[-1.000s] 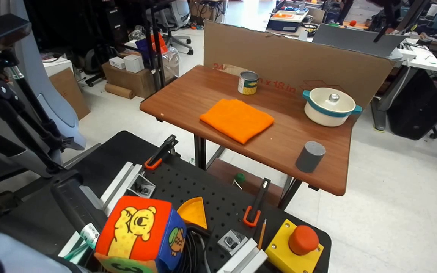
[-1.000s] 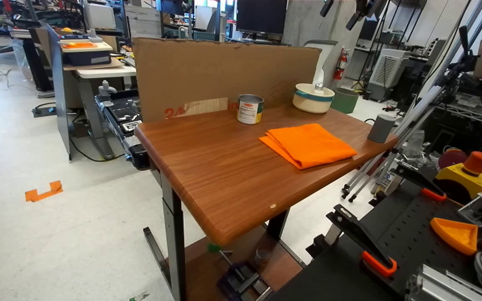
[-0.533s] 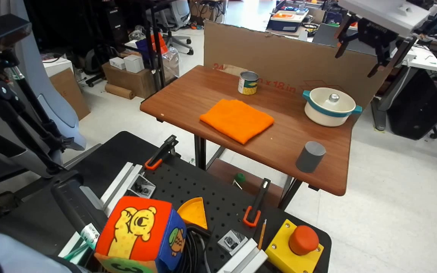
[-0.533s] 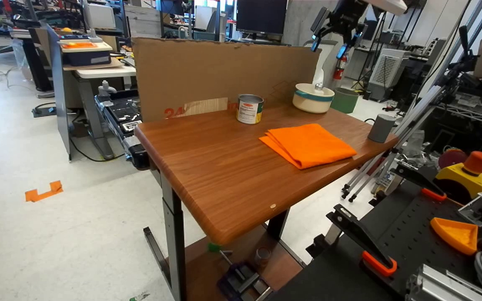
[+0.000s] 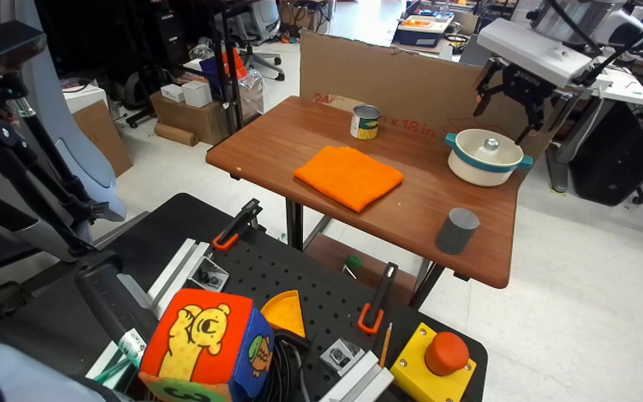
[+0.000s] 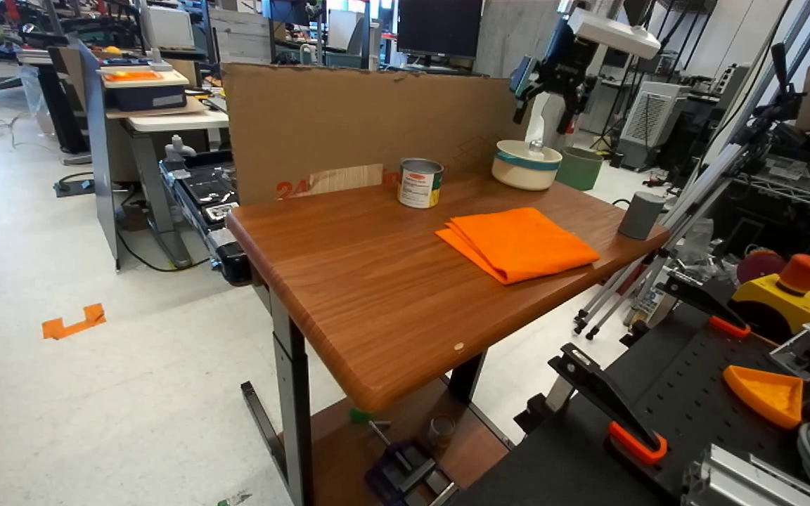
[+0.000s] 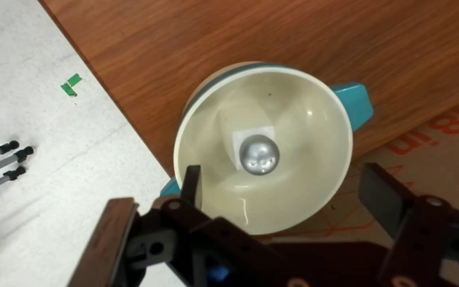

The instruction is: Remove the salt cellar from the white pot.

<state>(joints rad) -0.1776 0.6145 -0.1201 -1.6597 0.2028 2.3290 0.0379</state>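
Now lower: claw (image 6: 541,126) above pot (image 6: 523,179)

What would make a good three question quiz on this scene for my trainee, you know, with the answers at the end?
1. Multiple choice: where is the salt cellar?
A: beside the tin can
B: inside the white pot
C: on the floor
2. True or false: the gripper is open.
3. Fill the gap: the folded cloth on the table is (blank) in color.
Key: 1, B; 2, true; 3, orange.
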